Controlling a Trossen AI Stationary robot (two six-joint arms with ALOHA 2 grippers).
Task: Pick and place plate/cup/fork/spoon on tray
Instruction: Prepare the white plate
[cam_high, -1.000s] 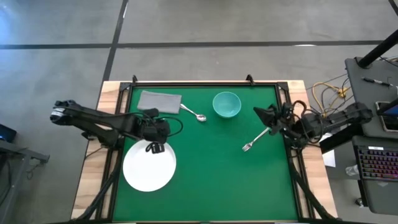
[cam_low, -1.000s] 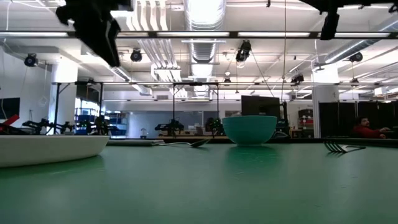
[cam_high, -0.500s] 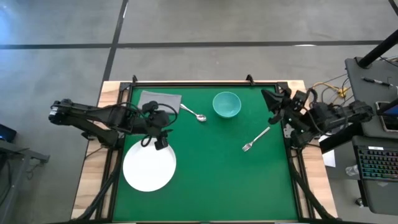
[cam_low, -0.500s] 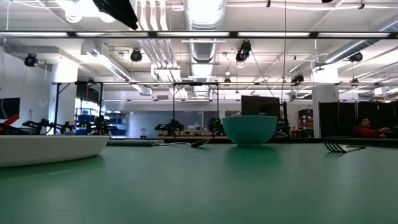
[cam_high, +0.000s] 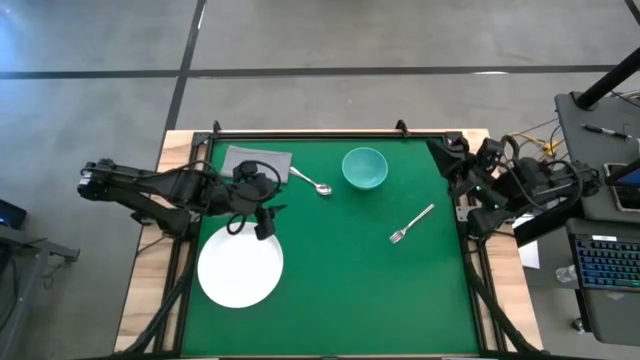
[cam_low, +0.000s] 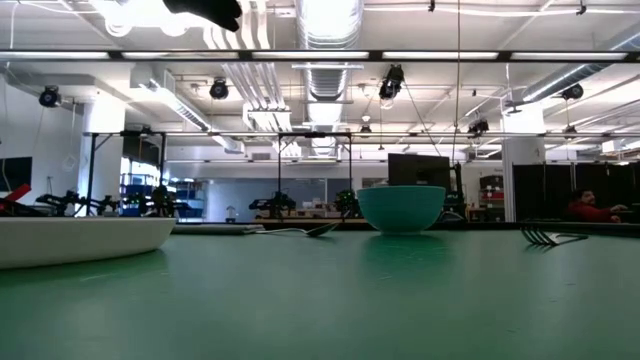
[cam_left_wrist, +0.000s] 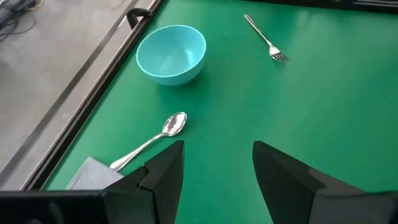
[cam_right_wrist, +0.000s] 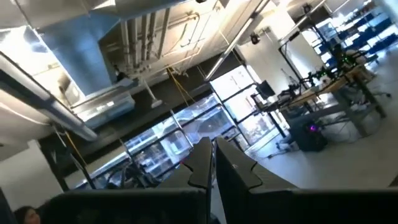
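Dishes spread out on the green table (cam_high: 340, 270).
Left gripper (cam_left_wrist: 214, 171) up above the big round white plate (cam_high: 240, 266), fingers partly open, holding nothing. Right gripper (cam_right_wrist: 212, 163) at the table's right edge, fingers pressed together, empty. Small teal cup (cam_high: 364, 167) beside the little silver spoon (cam_high: 311, 182); thin silver fork (cam_high: 411, 223) lying near the right.

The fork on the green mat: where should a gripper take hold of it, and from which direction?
Probably mid-handle, from straight above. The fork lies flat on the mat, apart from everything else, tines toward the near-left and handle toward the right arm. The shaft is slim and straight, so fingers set across it should close cleanly. The right gripper, shut at the table's right edge, is nearest.
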